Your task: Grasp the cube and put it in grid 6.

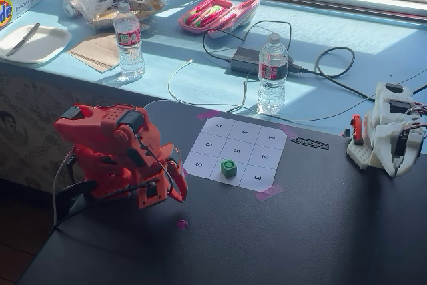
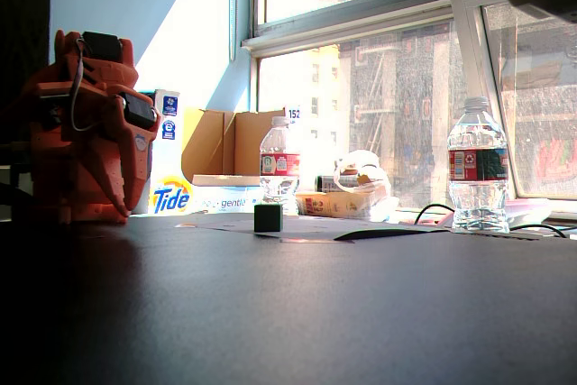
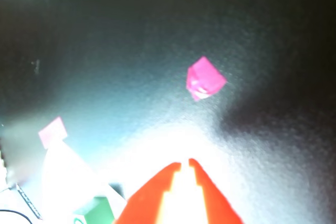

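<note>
The green cube (image 1: 229, 167) sits on the white paper grid (image 1: 235, 151), in the square below 5 and between 9 and 3, which is the place of 6. It also shows in the other fixed view (image 2: 268, 217) and at the bottom left of the wrist view (image 3: 100, 211). The orange arm is folded low at the left of the black table. Its gripper (image 1: 179, 195) points down at the table, left of the grid and apart from the cube. In the wrist view the gripper (image 3: 185, 162) has its orange tips almost together and holds nothing.
A small pink tape piece (image 3: 205, 80) (image 1: 182, 223) lies on the black table in front of the gripper. A white arm (image 1: 383, 131) stands at the right edge. Two water bottles (image 1: 272, 75), a power brick and cables lie on the blue sill behind the grid.
</note>
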